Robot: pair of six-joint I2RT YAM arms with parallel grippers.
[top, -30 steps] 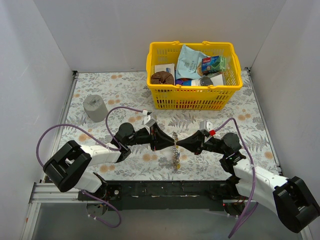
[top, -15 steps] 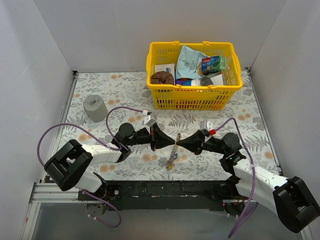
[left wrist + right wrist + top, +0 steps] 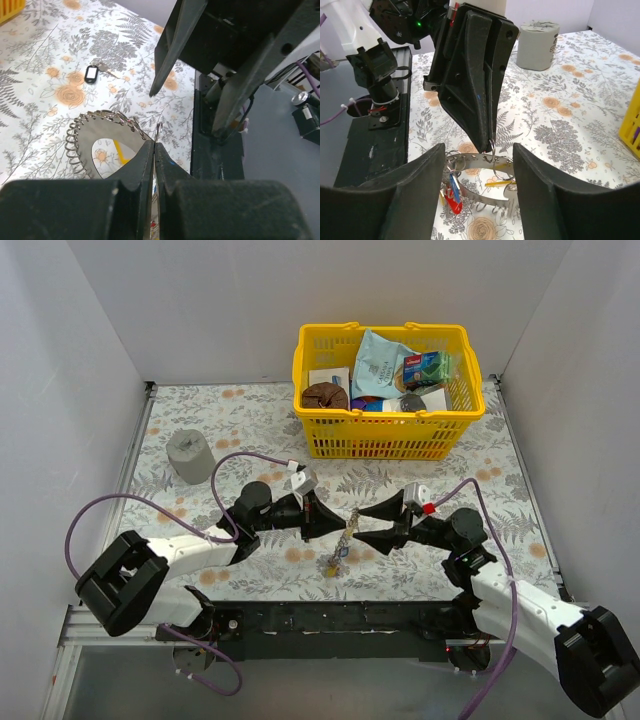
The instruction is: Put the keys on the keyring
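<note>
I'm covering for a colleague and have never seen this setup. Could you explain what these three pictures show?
These are two small robot arms bolted to the near edge of a table. One picture looks down from above. The other two come from a camera on each wrist, looking along that arm's own fingers. On the flowered table stand a filled yellow basket and a grey roll, and a loose black-tagged key lies there too. The left gripper is shut on the keyring, which has coloured keys on it. The right gripper faces it, open and holding nothing.
</note>
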